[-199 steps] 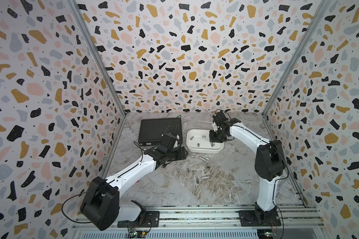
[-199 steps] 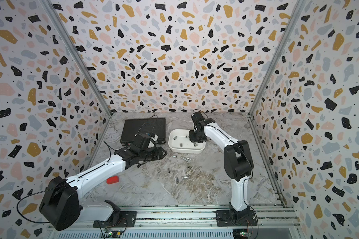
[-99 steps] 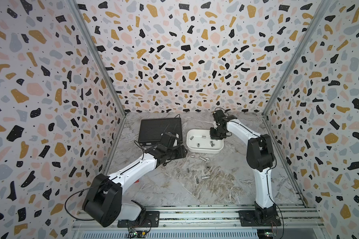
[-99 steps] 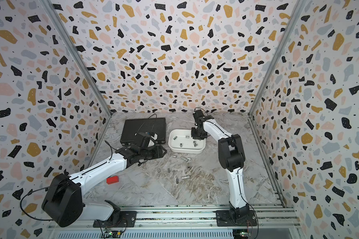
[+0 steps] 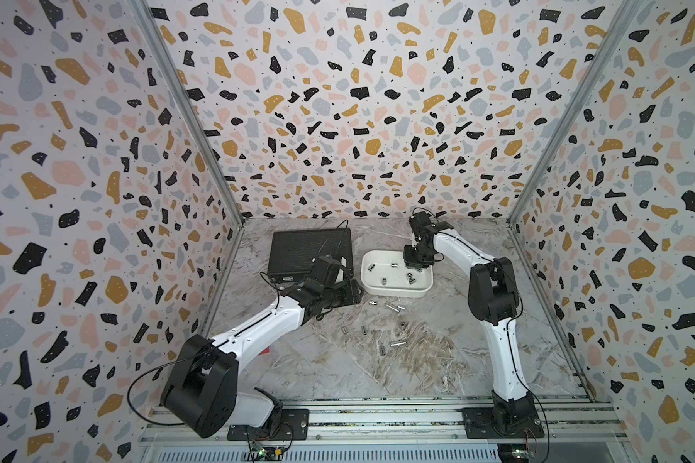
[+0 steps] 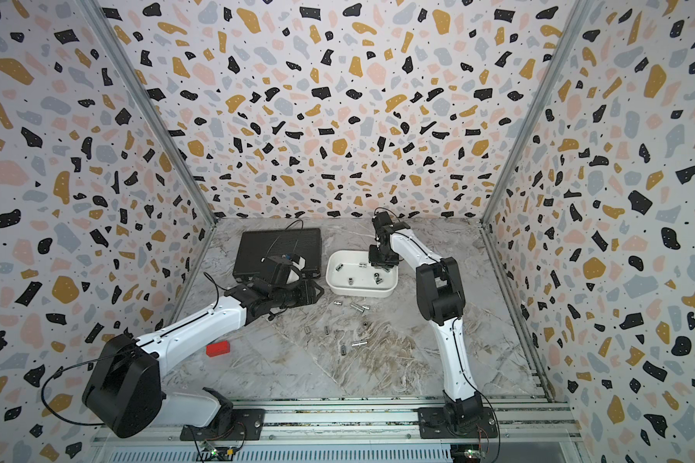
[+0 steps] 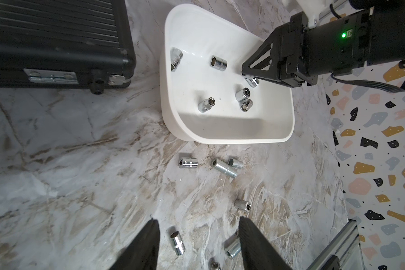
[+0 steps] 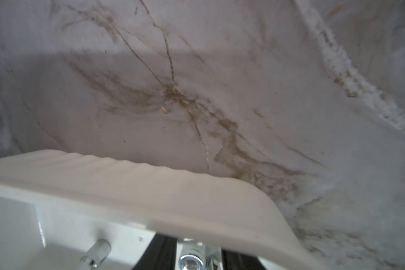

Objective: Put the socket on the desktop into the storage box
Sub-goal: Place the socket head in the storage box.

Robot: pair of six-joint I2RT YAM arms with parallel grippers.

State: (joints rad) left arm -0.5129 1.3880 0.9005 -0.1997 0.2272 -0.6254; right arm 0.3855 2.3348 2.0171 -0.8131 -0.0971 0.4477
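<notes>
Right end effector (image 7: 248, 74) hovering in storage box (image 7: 220, 140), socket (image 7: 252, 81) between jaws; cannot tell if gripping. Next: releasing, fetching loose sockets (image 7: 188, 162) off table (image 7: 80, 163).

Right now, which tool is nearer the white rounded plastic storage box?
Right. The right tool reaches inside the white plastic storage box near its far rim; the left tool hovers over the marble desktop, outside the box.
</notes>
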